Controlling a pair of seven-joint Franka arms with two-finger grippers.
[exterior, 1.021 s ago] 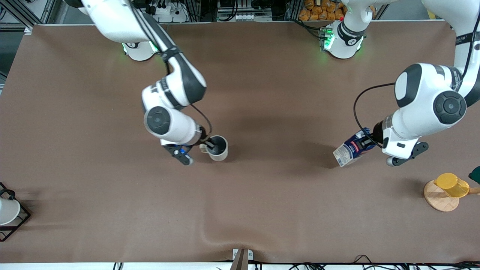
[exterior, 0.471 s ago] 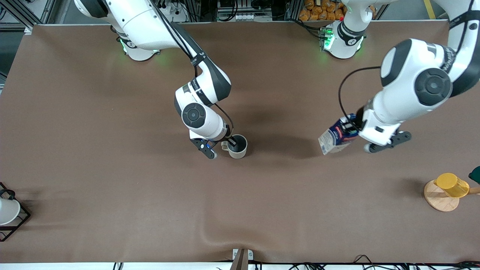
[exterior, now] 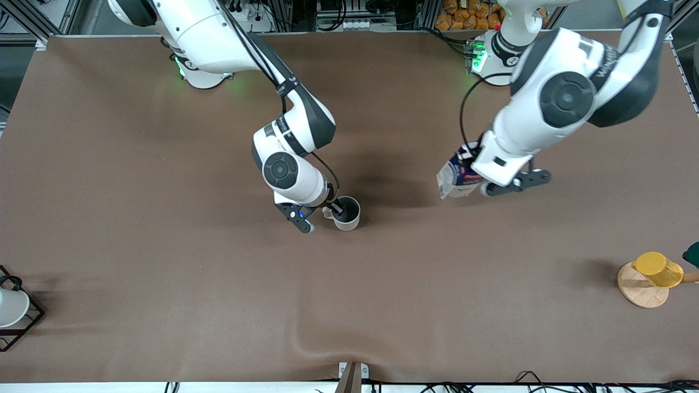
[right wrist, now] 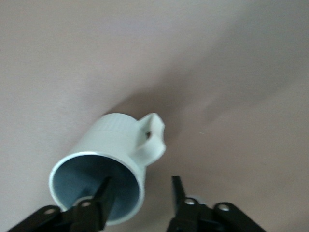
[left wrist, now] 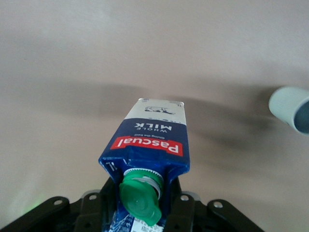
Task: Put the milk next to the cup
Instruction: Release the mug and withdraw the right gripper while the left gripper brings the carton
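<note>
The milk (exterior: 452, 179), a blue and white carton with a green cap and red label band, hangs tilted in my left gripper (exterior: 471, 164), which is shut on its top over the table. In the left wrist view the milk (left wrist: 150, 140) sits between the fingers of the left gripper (left wrist: 143, 205), and the cup (left wrist: 289, 107) shows at the edge. The grey-beige cup (exterior: 349, 217) stands upright mid-table. My right gripper (exterior: 334, 208) is open astride its rim by the handle. In the right wrist view one finger of the right gripper (right wrist: 140, 191) is inside the cup (right wrist: 112, 140) and one outside.
A yellow cup (exterior: 658, 269) on a wooden disc (exterior: 639, 292) stands at the left arm's end near the front camera, with a dark green object (exterior: 692, 254) at the frame edge. A white cup (exterior: 10, 308) sits in a black wire rack at the right arm's end.
My left gripper has carried the milk toward the cup and away from the front camera. My right gripper first shifted the cup toward the left arm's end, then stayed still.
</note>
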